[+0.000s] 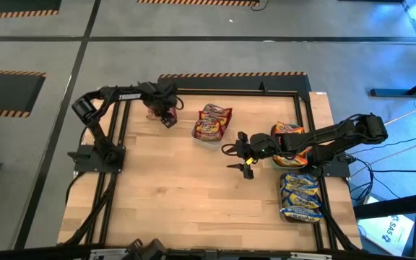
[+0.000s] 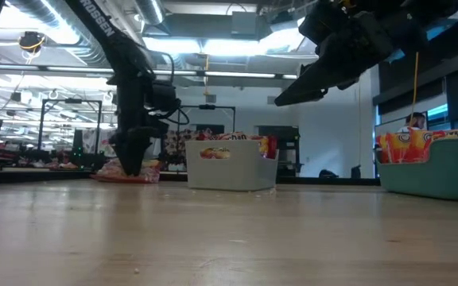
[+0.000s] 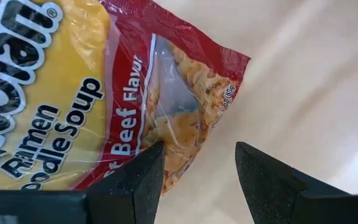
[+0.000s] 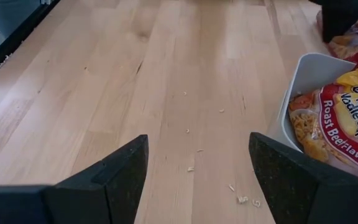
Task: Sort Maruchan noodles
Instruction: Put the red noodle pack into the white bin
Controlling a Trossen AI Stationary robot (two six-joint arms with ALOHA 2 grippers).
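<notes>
1. The left gripper [image 1: 167, 114] is at the far left part of the wooden table [image 1: 179, 202], low over a single maroon-and-yellow packet [image 3: 104, 93] of beef-flavour ramen that lies flat on the wood.
2. Its jaws stand apart. In the left wrist view one finger [image 3: 138, 180] overlaps the packet's red edge, while the other is over bare table just beside the packet's corner. Whether the fingers touch the packet cannot be told; nothing is clamped between them.
3. The right gripper [image 1: 243, 155] hangs above the middle of the table, raised clear of the surface in the low view.
4. Its jaws are spread wide and hold nothing. Between them in the right wrist view there is only bare wood with a few noodle crumbs [image 4: 241, 198].
5. Just beyond one right finger is the corner of a white tray [image 4: 297, 93] holding maroon-and-yellow roast-beef packets [image 4: 353, 118].
6. In the high view that tray sits between the two grippers, nearer the far edge.
7. Behind the right gripper, under its arm, a teal tray [image 2: 436, 171] holds orange-red packets [image 1: 291, 137].
8. Nearer the front right corner lies a stack of blue-and-yellow packets [image 1: 300, 195], well apart from both sets of jaws.
</notes>
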